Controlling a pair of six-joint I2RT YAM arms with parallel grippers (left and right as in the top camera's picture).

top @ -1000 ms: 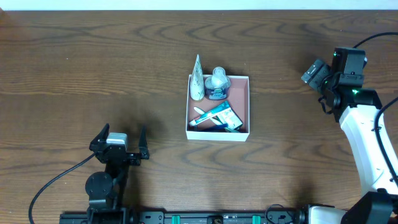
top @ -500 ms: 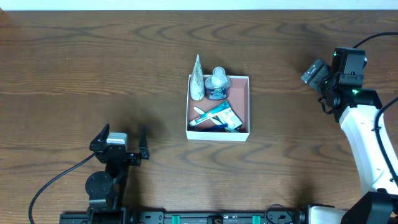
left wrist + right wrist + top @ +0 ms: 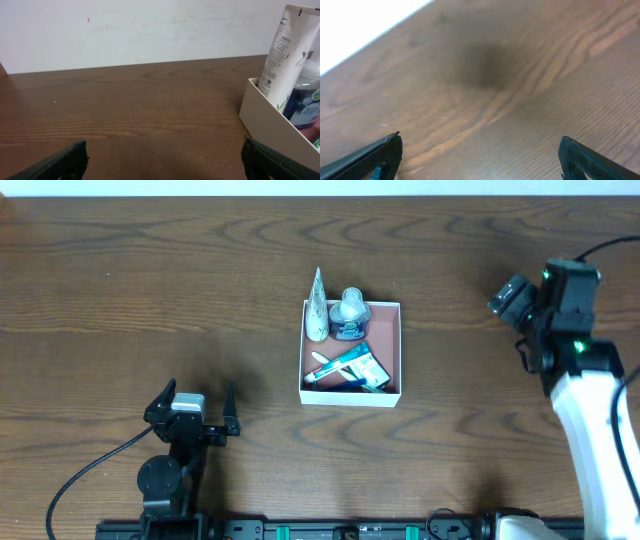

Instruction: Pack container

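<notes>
The container (image 3: pixel 386 328), a shallow white-walled box with a reddish-brown floor, sits mid-table. In it are a white tube (image 3: pixel 317 308) leaning at the back left corner, a blue-grey bottle (image 3: pixel 349 315) and a blue-and-white toothpaste pack (image 3: pixel 350 367). My left gripper (image 3: pixel 195 402) is open and empty, front left of the box. The left wrist view shows its gripper (image 3: pixel 165 165) open, with the box wall (image 3: pixel 265 120), tube (image 3: pixel 287 50) and bottle (image 3: pixel 305 100) at right. My right gripper (image 3: pixel 508 298) is open and empty, well right of the box; its wrist view (image 3: pixel 480 162) shows only bare wood.
The dark wooden table (image 3: pixel 150 280) reaches a white wall (image 3: pixel 150 30) at the back. A black cable (image 3: pixel 80 480) runs from the left gripper at the front left. The right arm's white link (image 3: pixel 590 410) stands along the right edge.
The right arm has shifted slightly to the right, away from the box. The left arm and the box contents have not moved.
</notes>
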